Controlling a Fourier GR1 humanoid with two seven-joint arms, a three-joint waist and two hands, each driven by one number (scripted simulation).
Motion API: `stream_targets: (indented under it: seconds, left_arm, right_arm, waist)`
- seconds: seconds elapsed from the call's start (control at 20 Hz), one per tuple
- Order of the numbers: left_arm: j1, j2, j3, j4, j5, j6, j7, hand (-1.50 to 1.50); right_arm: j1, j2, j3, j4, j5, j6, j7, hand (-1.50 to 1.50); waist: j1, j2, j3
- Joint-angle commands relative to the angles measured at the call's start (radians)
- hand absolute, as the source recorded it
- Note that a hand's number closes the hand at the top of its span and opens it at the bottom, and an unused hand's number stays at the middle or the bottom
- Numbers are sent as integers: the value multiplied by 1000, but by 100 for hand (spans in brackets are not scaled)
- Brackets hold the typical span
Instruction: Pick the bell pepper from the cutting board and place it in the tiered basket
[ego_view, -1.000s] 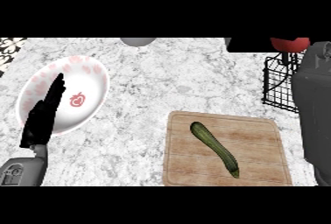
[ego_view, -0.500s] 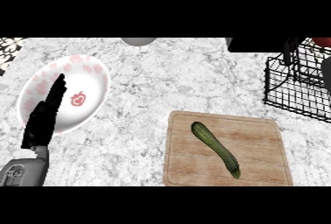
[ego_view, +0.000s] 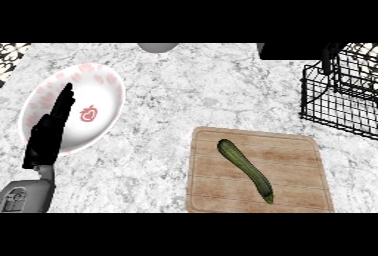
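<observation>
So the wooden cutting board (ego_view: 255, 172) sits low on the marble tabletop (ego_view: 192, 90), and there's only a long green zucchini-looking vegetable (ego_view: 245, 170) lying diagonally on it, no bell pepper anywhere in view. Black wire tiered basket (ego_view: 336, 100) is up and right of the board. Left robot hand (ego_view: 50, 132) rests far left of the board, fingers straight and pressed together, over a white plate (ego_view: 100, 100) with pink spots.

Grey-veined marble table (ego_view: 170, 100) carries a white plate (ego_view: 100, 102) with pink markings at nine o'clock, a wooden cutting board (ego_view: 295, 172) at five o'clock, and a black wire basket (ego_view: 336, 107) at two o'clock.
</observation>
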Motion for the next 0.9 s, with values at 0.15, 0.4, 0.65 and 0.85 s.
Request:
stream_targets:
  seconds: [0.15, 0.4, 0.65, 0.85]
  left_arm:
    - [23, -15, 4, 38, -13, -4, -68, 0]
    - [1, 5, 29, 10, 5, -30, -16, 0]
    - [22, -17, 5, -30, -12, -23, 9, 0]
    - [-14, -9, 16, -9, -16, -30, 25, 0]
  right_arm:
    - [39, 14, -81, 160, -82, -82, -153, 150]
    - [74, 28, -112, 127, -164, 18, -171, 150]
    - [44, 33, -220, 319, -227, -44, -159, -150]
    - [80, 34, -268, 200, -300, -78, -187, -150]
  waist:
    - [6, 3, 0]
    - [-3, -2, 0]
    - [9, 2, 0]
    - [-5, -2, 0]
